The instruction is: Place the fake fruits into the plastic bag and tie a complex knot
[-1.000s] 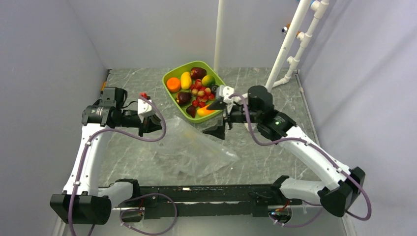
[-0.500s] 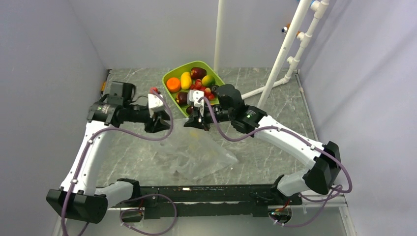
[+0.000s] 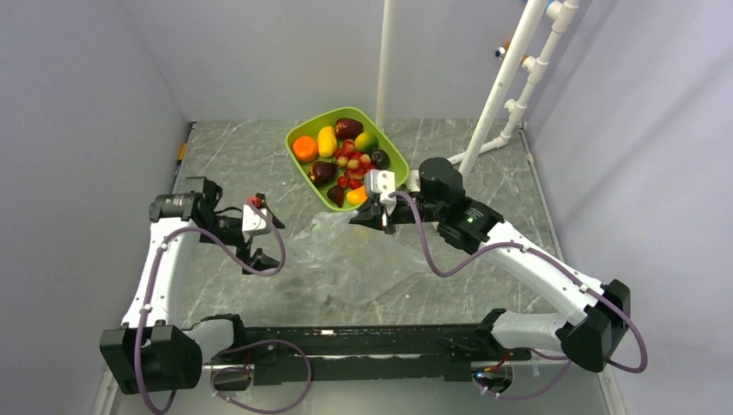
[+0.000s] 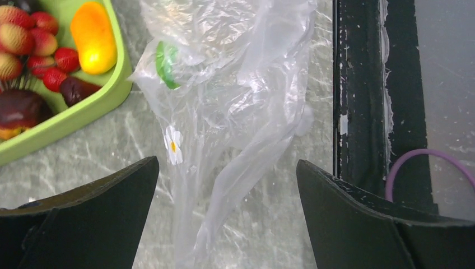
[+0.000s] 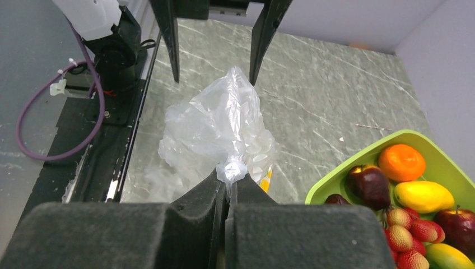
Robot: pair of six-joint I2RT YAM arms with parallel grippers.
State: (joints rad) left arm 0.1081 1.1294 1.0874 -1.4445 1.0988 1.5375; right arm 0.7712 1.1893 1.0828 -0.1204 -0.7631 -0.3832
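The right claw (image 5: pixel 229 178) is clamped on a pinch of the bag (image 3: pixel 363 264), which hangs from it just near the tray (image 4: pixel 89 112) holding all the fruits (image 3: pixel 341 156). The left claw (image 4: pixel 227 168) hangs wide open and empty. It should catch only the opposite lip, one layer, so the mouth gapes.

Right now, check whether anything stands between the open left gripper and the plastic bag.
Nothing visible does. The plastic bag lies straight ahead of the open left gripper, with no object in the gap. The right gripper is shut on the bag's far edge, near the green tray.
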